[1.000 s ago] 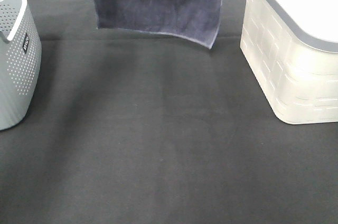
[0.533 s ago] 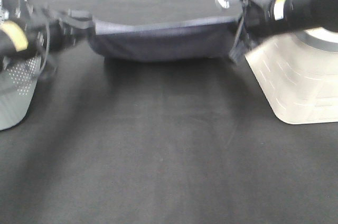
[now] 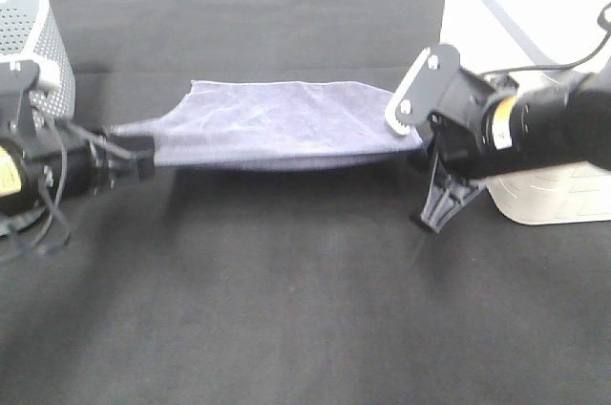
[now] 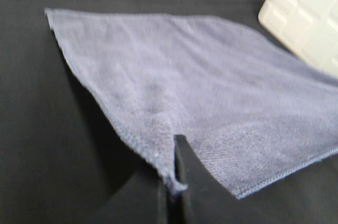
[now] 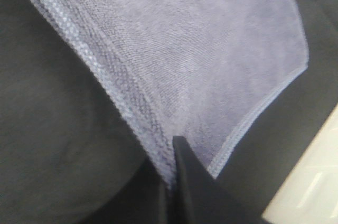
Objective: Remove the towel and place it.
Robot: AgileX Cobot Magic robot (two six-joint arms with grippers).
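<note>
Holding the towel [image 3: 286, 123] stretched between both arms, I see my left end effector [image 3: 145, 159] and right end effector [image 3: 418, 140] each clamped on a corner, low over the black worktop [image 3: 286, 309].

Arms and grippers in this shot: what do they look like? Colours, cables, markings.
Both arms black. Left arm has a yellow band and loose black cables; right arm a yellow band, a pale bracket with screws, one black cable. Gripper fingers black, tapered.
</note>
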